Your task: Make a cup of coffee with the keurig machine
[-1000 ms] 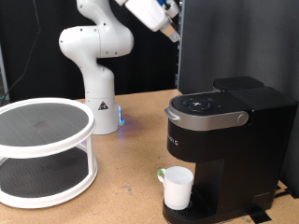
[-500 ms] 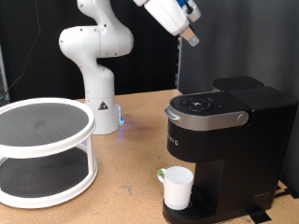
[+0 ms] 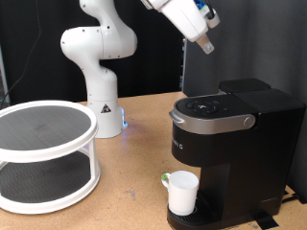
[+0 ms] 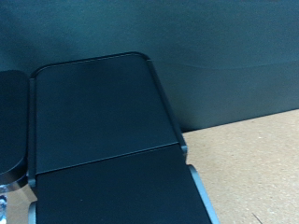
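Note:
The keurig machine (image 3: 240,134) stands on the wooden table at the exterior view's right, lid closed. The white cup (image 3: 182,192) sits upright on the drip tray under the machine's spout. My gripper (image 3: 205,45) hangs in the air at the top of the exterior view, above the machine's silver-grey top ring and well clear of it, pointing down and to the right. Nothing shows between its fingers. The wrist view shows the machine's flat black top (image 4: 103,112) at a slant from above, with table beside it and the dark curtain behind; the fingers do not show there.
A white two-tier round rack (image 3: 43,153) stands at the exterior view's left. The white robot arm base (image 3: 101,101) stands at the back middle. Bare wooden table (image 3: 134,177) lies between the rack and the machine. A dark curtain forms the backdrop.
My gripper has moved towards the exterior view's right and slightly down, from left of the machine's top to above it. The cup and the machine have not moved.

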Controlling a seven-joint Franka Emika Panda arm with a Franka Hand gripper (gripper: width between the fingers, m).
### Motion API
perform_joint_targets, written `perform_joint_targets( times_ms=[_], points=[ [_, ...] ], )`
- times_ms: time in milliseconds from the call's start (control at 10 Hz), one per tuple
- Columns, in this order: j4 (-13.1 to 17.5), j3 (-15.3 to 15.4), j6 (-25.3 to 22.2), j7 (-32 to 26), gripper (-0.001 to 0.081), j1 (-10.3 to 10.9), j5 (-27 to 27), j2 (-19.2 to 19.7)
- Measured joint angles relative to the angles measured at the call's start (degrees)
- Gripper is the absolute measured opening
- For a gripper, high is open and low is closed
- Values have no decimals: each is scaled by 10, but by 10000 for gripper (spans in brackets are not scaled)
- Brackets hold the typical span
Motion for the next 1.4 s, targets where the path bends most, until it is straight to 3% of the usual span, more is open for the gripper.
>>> perform_joint_targets(
  times_ms=[300,500,800,1400],
  points=[
    [36,-2,-49,-12,806,0,-24,28],
    [46,-2,-51,-18,806,-1,-38,37],
    [49,-2,-35,-12,806,-3,-75,39],
    [43,1,-14,29,806,-3,-81,47]
  ],
)
